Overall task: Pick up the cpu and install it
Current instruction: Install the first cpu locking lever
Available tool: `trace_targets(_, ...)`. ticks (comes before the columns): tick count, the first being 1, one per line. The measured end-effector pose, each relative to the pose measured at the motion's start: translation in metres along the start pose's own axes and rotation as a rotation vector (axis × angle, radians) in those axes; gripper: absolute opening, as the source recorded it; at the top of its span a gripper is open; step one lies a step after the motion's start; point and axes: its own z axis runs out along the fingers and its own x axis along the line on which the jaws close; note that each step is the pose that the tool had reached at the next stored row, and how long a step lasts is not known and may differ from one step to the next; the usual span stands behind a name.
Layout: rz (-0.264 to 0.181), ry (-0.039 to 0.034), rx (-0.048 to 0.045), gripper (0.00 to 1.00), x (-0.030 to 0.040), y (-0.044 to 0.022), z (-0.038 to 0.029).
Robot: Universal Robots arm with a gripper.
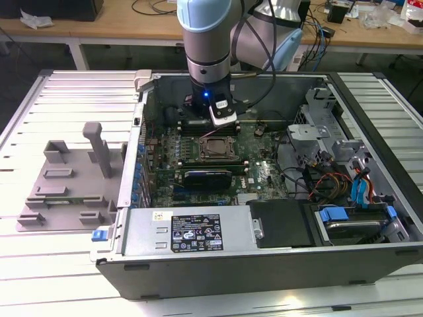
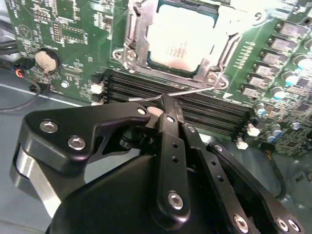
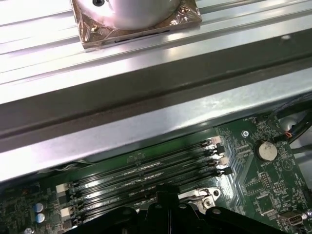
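- Second wrist view up close: gripper [image 2: 168,105] with its black fingers pinched together on the thin wire lever [image 2: 187,92] by the memory slots [image 2: 195,109].
- Just beyond, the cpu [image 2: 183,41] sits in its socket frame [image 2: 134,36].
- Farther off, the green motherboard [image 2: 73,39].

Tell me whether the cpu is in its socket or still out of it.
In. In the second wrist view the cpu lies flat inside the socket frame on the motherboard, with the claw beside the socket, holding nothing.
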Motion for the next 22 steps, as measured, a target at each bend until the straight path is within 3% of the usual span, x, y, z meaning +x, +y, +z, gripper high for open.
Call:
trace_targets(2, 0.001, -0.0002, 0.0004, 0.11, -0.0001, 0.0001, 0.0009)
trace_targets(7, 0.067, -0.0193, 0.0151, 0.11, 0.0003, 0.0000, 0.0053)
trace_targets(10, 0.065, -0.0237, 0.0280, 0.11, 0.0025, 0.0060, 0.0081)
trace_targets(15, 0.065, -0.0319, 0.0515, 0.11, 0.0022, 0.0058, 0.0110)
trace_targets(20, 0.079, -0.0393, 0.0644, 0.11, -0.0003, 0.0068, 0.0142)
trace_targets(22, 0.088, -0.0421, 0.0674, 0.11, 0.0011, 0.0118, 0.0156)
